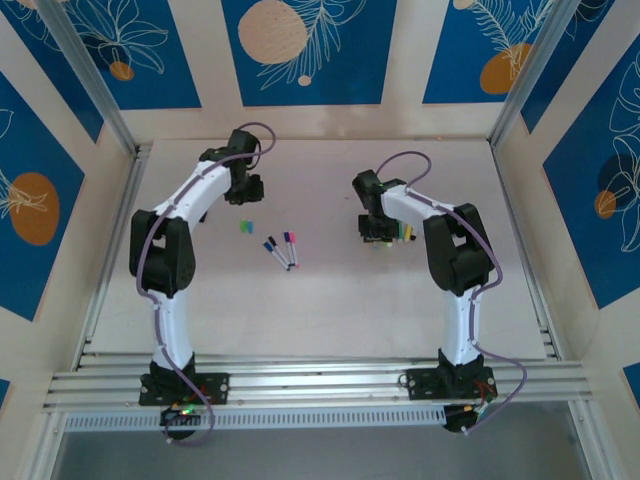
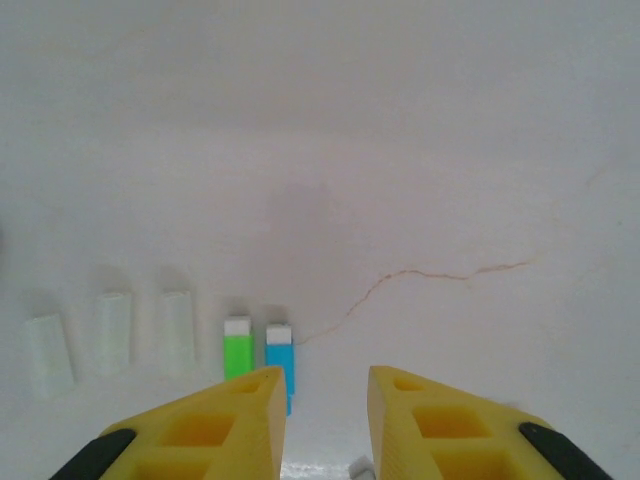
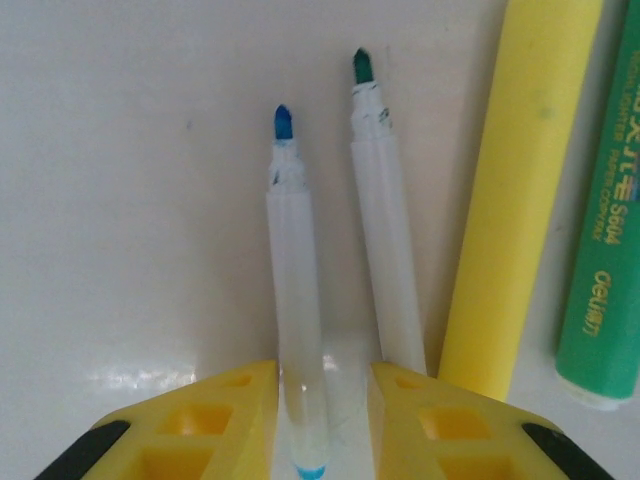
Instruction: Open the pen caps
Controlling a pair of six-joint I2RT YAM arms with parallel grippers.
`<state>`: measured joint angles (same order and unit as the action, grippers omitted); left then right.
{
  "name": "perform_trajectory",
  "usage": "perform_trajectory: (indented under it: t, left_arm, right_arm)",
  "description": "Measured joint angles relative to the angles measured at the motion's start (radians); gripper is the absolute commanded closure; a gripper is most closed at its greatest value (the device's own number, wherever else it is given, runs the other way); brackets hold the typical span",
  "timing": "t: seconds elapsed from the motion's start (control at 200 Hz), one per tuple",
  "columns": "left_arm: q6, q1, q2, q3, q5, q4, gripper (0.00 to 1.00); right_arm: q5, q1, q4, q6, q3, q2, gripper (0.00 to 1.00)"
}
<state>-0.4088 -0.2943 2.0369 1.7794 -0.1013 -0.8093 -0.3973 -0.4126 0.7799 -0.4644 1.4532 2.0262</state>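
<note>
Two uncapped white pens lie under my right gripper [image 3: 322, 368]. The blue-tipped pen [image 3: 295, 270] runs between the open jaws, close to the left finger, and the green-tipped pen [image 3: 385, 220] lies just right of it. My left gripper [image 2: 325, 375] is open over bare table with nothing between its fingers. On its near side stand a green cap [image 2: 238, 350] and a cyan cap [image 2: 280, 352]. Small capped pens [image 1: 280, 250] lie in the middle of the table between the left gripper [image 1: 248, 192] and the right gripper [image 1: 374, 232].
Three pale translucent caps [image 2: 113, 330] stand in a row left of the green cap. A thick yellow pen [image 3: 520, 190] and a green one [image 3: 605, 250] lie right of the white pens. A thin crack [image 2: 440, 274] crosses the tabletop. Aluminium rails [image 1: 320, 385] line the near edge.
</note>
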Motion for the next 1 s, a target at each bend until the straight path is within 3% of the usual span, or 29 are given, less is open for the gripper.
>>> perform_trajectory:
  t: [0.285, 0.47, 0.645, 0.81, 0.92, 1.0]
  left_arm:
    - [-0.038, -0.008, -0.206, -0.233, 0.149, 0.140, 0.71]
    - [-0.108, -0.009, -0.298, -0.375, 0.292, 0.255, 0.70]
    - [-0.135, -0.009, -0.315, -0.423, 0.354, 0.302, 0.70]
    - [-0.137, -0.005, -0.321, -0.447, 0.378, 0.313, 0.71]
    - [-0.143, 0.003, -0.321, -0.450, 0.392, 0.320, 0.71]
    - [-0.143, 0.005, -0.321, -0.450, 0.401, 0.327, 0.71]
  right_arm:
    - [0.070, -0.146, -0.008, -0.001, 0.016, -0.124, 0.71]
    - [0.180, -0.231, -0.032, -0.024, 0.057, -0.104, 0.65]
    - [0.237, -0.285, -0.057, -0.037, 0.122, -0.022, 0.61]
    - [0.277, -0.321, -0.058, -0.043, 0.180, 0.043, 0.67]
    - [0.299, -0.334, -0.054, -0.048, 0.223, 0.083, 0.79]
    - [0.308, -0.336, -0.051, -0.050, 0.249, 0.111, 0.80]
